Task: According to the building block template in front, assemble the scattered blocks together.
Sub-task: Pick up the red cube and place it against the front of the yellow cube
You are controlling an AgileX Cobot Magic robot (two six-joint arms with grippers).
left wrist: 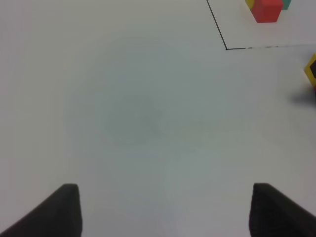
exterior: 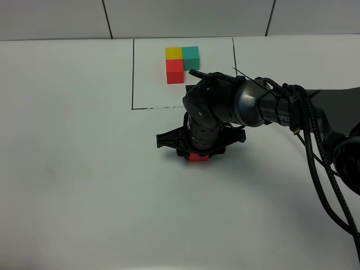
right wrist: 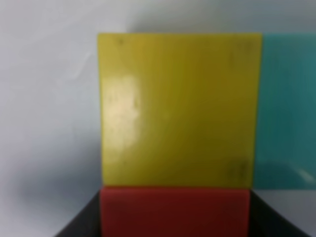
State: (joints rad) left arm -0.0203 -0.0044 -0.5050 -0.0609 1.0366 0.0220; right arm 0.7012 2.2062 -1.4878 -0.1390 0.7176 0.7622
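The template is a joined L of a yellow (exterior: 173, 53), a teal (exterior: 192, 56) and a red cube (exterior: 175, 71) inside a thin black drawn rectangle (exterior: 133, 73). My right gripper (exterior: 198, 153) reaches across to the table's middle and is shut on the scattered red block (exterior: 198, 158). In the right wrist view the red block (right wrist: 174, 217) sits between the dark fingers (right wrist: 79, 224), its edge against the yellow block (right wrist: 180, 108), and the teal block (right wrist: 289, 108) adjoins the yellow one. My left gripper (left wrist: 165, 212) is open over bare table.
The right arm's body and cables (exterior: 320, 163) cover the right side of the table and hide the yellow and teal blocks from above. In the left wrist view the template's red cube (left wrist: 266, 11) and the yellow block (left wrist: 311, 69) show at the edge.
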